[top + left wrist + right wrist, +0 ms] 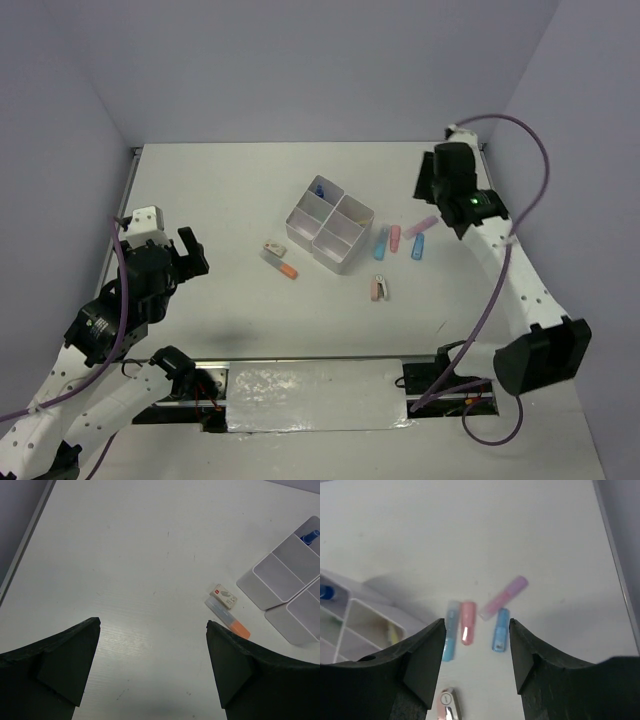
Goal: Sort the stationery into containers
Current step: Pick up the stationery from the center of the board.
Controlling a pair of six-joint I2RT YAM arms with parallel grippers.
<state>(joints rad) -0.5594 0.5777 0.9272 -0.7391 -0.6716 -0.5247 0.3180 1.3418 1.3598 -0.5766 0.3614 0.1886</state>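
Both my left end effector [152, 625] and right end effector [476, 630] hang open and empty; I judge sorting barely begun, the box [338, 256] holding a blue-capped tube [319, 190], highlighters [467, 629] loose on the tabletop [220, 200] beneath the right one.

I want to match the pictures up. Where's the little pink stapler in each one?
Top external: pink stapler right of centre, below-right of the white divided box.
Left wrist: not in it.
Right wrist: bottom edge, left of centre.
Shared landmark: the white divided box.
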